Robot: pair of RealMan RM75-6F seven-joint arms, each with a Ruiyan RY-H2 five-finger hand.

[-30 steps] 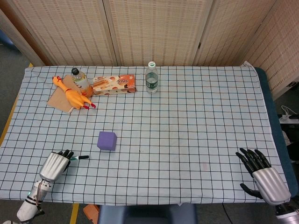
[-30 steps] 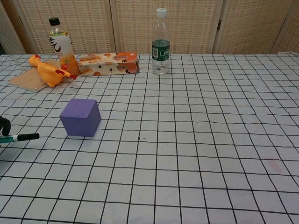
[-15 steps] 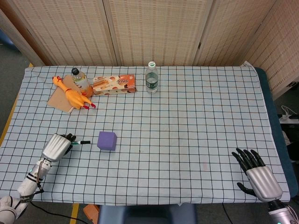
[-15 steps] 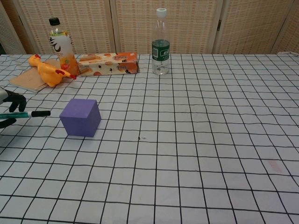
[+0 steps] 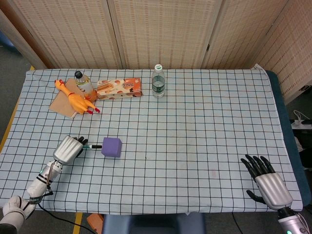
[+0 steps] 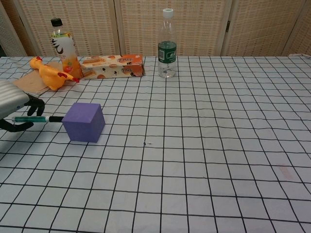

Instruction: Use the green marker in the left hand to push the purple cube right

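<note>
The left hand (image 5: 68, 147) grasps the marker (image 6: 36, 119), whose black tip reaches the cube's (image 5: 111, 146) left face (touching, it seems). The right hand (image 5: 265, 179), released with fingers spread, hovers far right of the cube near the table's front edge. A checked cloth (image 5: 195, 122) covers the table; wicker screens (image 5: 161, 31) stand behind. Right of the cube lies bare cloth. Behind the cube stand a bottle (image 5: 158, 81), box (image 5: 119, 88) and rubber chicken (image 5: 75, 99).

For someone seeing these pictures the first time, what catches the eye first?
The solid purple cube on the checked cloth, left of centre, with the green marker in the left hand pointing at its left face. At the far edge stand a clear water bottle and a yellow rubber chicken.
</note>
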